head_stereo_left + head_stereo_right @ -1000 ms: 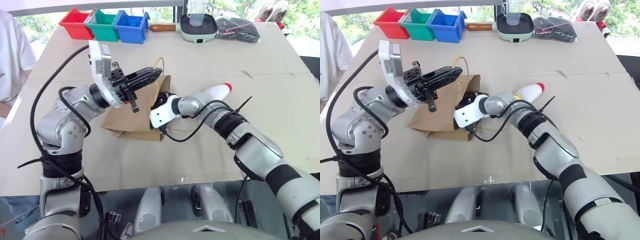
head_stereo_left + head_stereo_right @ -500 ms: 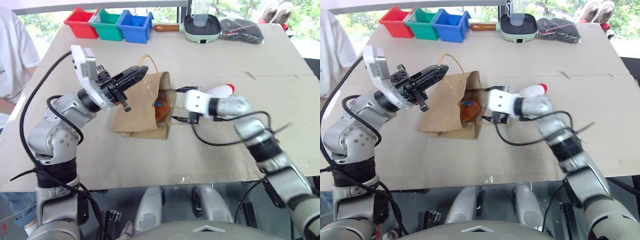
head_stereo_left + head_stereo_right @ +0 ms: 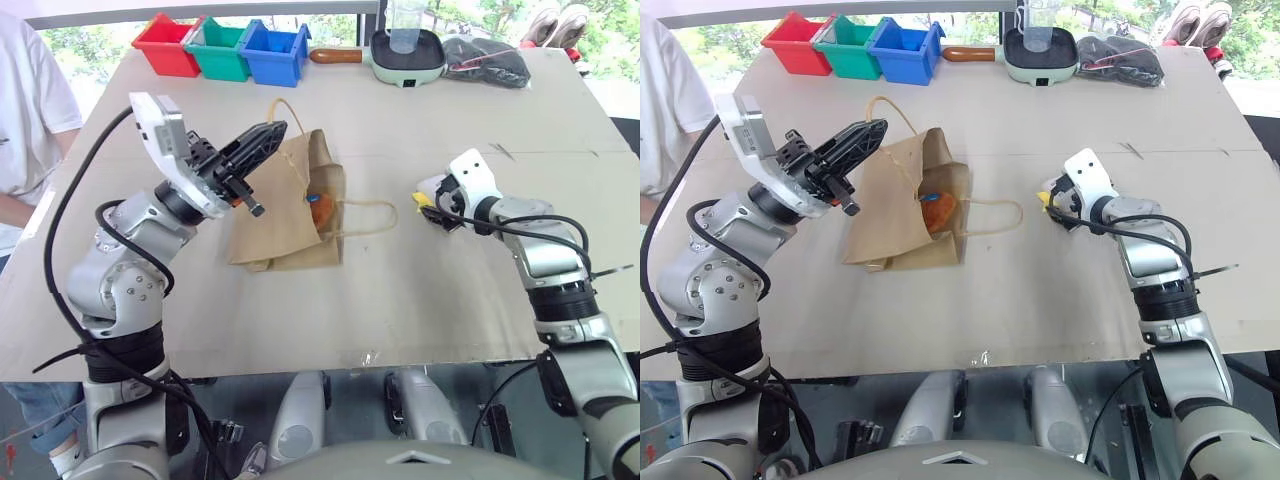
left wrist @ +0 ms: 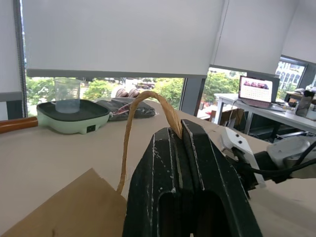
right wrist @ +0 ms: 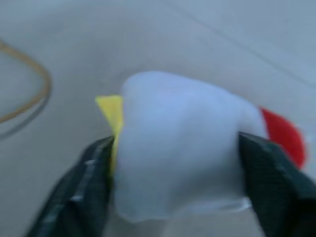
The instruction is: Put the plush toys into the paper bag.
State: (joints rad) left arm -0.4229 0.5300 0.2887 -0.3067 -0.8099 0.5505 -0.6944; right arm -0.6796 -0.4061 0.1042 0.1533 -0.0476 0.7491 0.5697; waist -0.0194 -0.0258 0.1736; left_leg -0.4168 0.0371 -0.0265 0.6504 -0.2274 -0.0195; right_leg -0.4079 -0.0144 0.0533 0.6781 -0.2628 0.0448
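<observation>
The brown paper bag lies on its side mid-table, mouth toward the right. My left gripper is shut on one twisted handle and holds that side of the mouth up. The other handle lies flat on the table. The brown plush toy sits just inside the mouth. To the right of the bag, my right gripper is shut on the white plush toy, one finger on each side. Its yellow end faces the bag and its red tip points away.
Red, green and blue bins stand at the back left. A pale green pan with a clear cup and a black pouch are at the back. A person in a white shirt stands at the left edge.
My right gripper came out of the bag's mouth, leaving the brown toy inside, swung right and closed around the white toy. The left gripper kept hold of the handle.
</observation>
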